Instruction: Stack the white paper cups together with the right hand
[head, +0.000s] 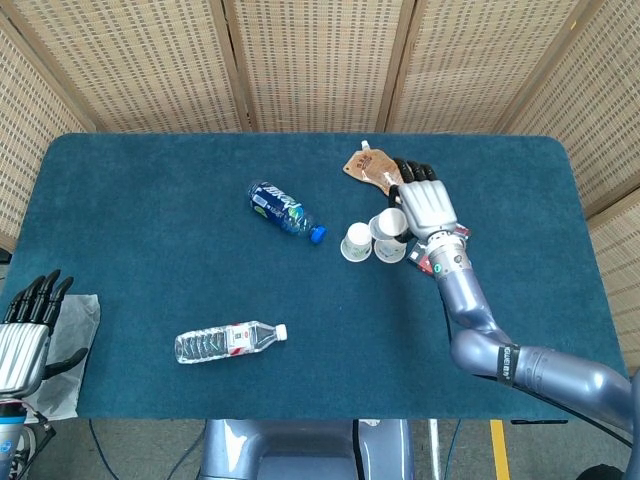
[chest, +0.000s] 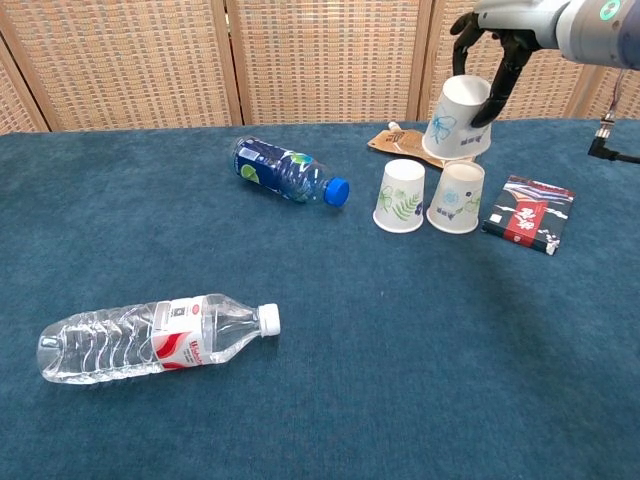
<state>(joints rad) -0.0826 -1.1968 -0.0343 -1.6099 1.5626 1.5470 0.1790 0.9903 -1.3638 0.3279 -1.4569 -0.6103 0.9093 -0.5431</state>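
While the right robot hand (chest: 497, 42) hangs above the far right part of the blue tabletop (head: 150, 230), it grips a white paper cup (chest: 458, 118) upside down and tilted, its dark fingers (chest: 503, 78) wrapped around the cup's closed end. In the chest view this held cup sits in the air just above and slightly behind a second white cup (chest: 457, 197), which stands mouth-down on the cloth. A third white cup (chest: 401, 195), also inverted and printed with a green leaf, stands just beside that one on its left, the two nearly touching. From the head view the held cup (head: 386, 224) overlaps the standing pair from above.

A brown pouch (head: 372, 167) lies flat behind the cups, and a small black and red packet (chest: 527, 213) lies just to their right. A dark blue bottle (chest: 287, 170) with a blue cap lies on its side to the left of the cups. A clear water bottle (chest: 158, 336) with a red label and white cap lies on its side near the front left.

The left robot hand (head: 27, 330) sits over the tabletop's front left corner, fingers spread and holding nothing, over a grey cloth (head: 75, 340).
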